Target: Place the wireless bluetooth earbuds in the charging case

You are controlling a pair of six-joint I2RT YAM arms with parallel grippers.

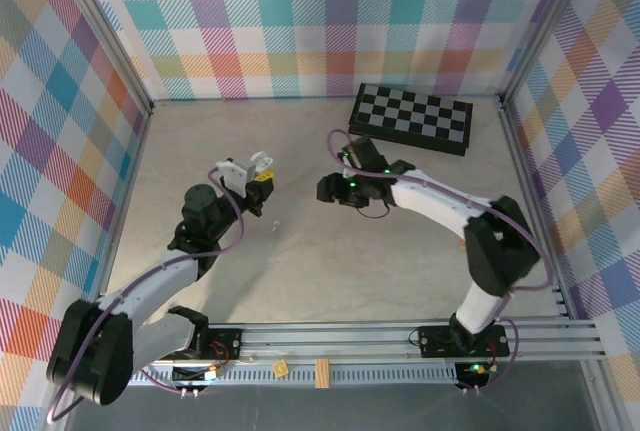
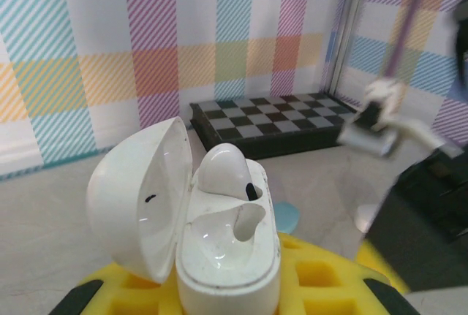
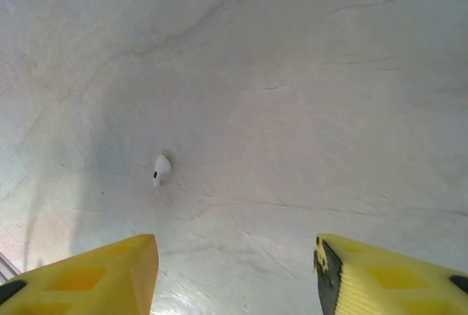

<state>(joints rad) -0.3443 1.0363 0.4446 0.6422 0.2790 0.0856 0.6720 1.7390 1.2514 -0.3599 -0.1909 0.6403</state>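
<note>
My left gripper [image 1: 258, 176] is shut on the white charging case [image 2: 228, 256], held upright above the table with its lid [image 2: 139, 198] swung open to the left. One white earbud [image 2: 223, 169] sits in the case's far slot; the near slot is hollow. A second white earbud [image 3: 161, 169] lies loose on the table [image 1: 274, 223], below and between the two grippers. My right gripper [image 3: 238, 275] hovers over the table with its yellow fingers [image 3: 110, 275] wide apart and nothing between them. In the top view the right gripper [image 1: 332, 189] is to the right of the case.
A black-and-white checkerboard [image 1: 412, 117] lies at the back right near the wall. A small light-blue object [image 2: 287, 217] rests on the table just behind the case. Plaid walls close in the back and both sides. The rail [image 1: 400, 336] runs along the near edge.
</note>
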